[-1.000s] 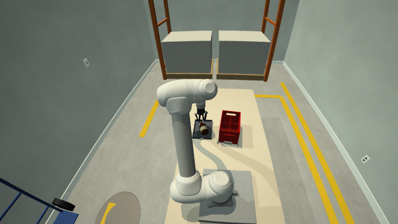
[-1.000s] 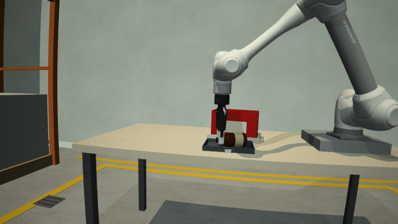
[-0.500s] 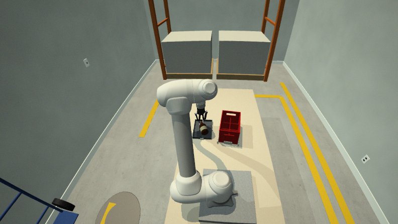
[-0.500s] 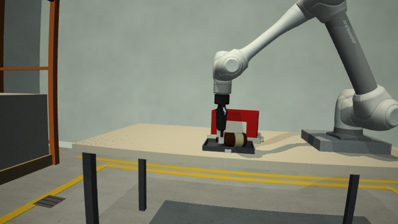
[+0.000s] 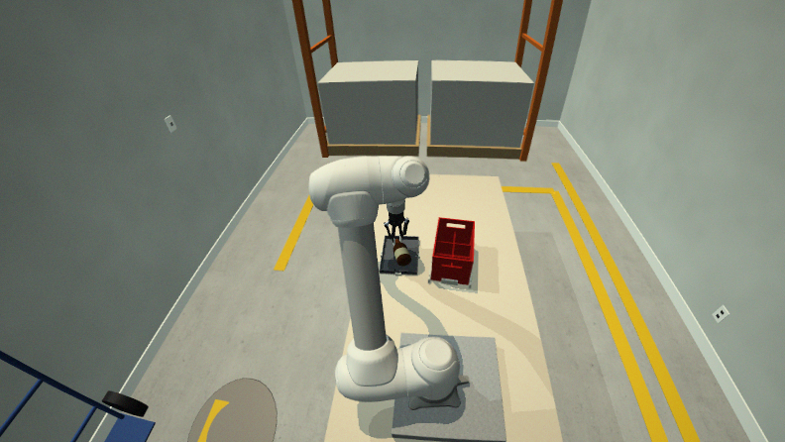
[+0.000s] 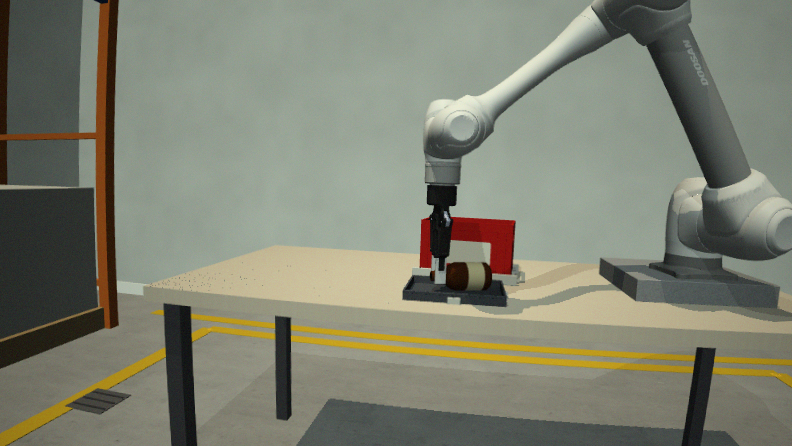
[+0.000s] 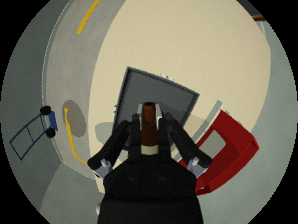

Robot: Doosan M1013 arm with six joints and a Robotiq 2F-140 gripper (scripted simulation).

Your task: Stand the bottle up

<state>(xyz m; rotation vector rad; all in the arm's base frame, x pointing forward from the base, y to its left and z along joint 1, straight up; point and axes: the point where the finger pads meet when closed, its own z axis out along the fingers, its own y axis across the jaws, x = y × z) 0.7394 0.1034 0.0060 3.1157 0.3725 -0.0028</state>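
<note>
The end effector (image 5: 396, 238) (image 6: 440, 278) (image 7: 149, 109) pinches the neck of the fallen bottle (image 5: 402, 254) (image 6: 468, 276) (image 7: 149, 131).
The bottle lies on its side in the tray (image 5: 383, 262) (image 6: 423, 295) (image 7: 162, 90), near one long edge of the bench (image 5: 478, 200) (image 6: 221, 271) (image 7: 200, 45); the red crate (image 5: 451, 263) (image 6: 503, 243) (image 7: 239, 134) stands upright, nearer the opposite long edge, apart from the tray.

From the earlier pictures to now — the gripper has risen slightly.
</note>
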